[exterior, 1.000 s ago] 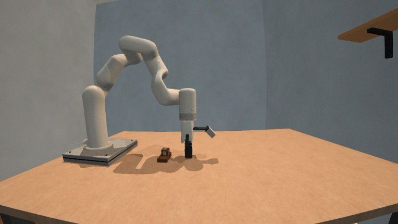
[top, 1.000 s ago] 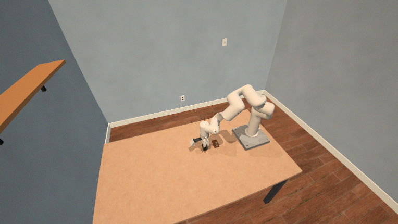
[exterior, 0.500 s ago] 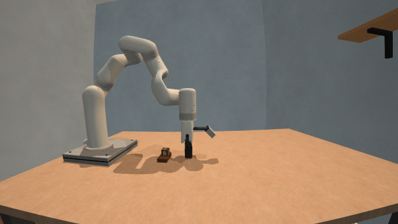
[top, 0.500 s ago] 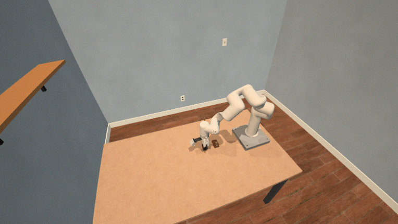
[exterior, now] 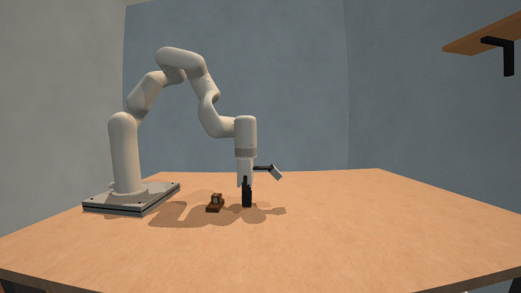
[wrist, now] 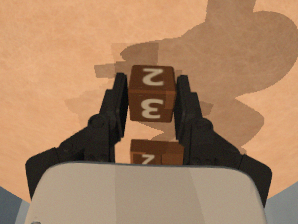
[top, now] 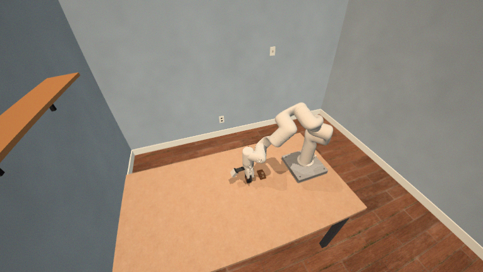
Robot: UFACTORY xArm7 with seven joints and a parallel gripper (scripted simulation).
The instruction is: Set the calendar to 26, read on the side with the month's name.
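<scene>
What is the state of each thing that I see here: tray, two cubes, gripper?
Tray: flat on the table.
Tray cube: standing in the tray.
Other cube: between the fingers, outside the tray.
Gripper: pointing down, partly open; grip unclear.

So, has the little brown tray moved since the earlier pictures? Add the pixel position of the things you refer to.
No. The tray (top: 263,177) (exterior: 212,209) sits at the same spot relative to the grey base plate (top: 304,176) (exterior: 109,209).
</scene>
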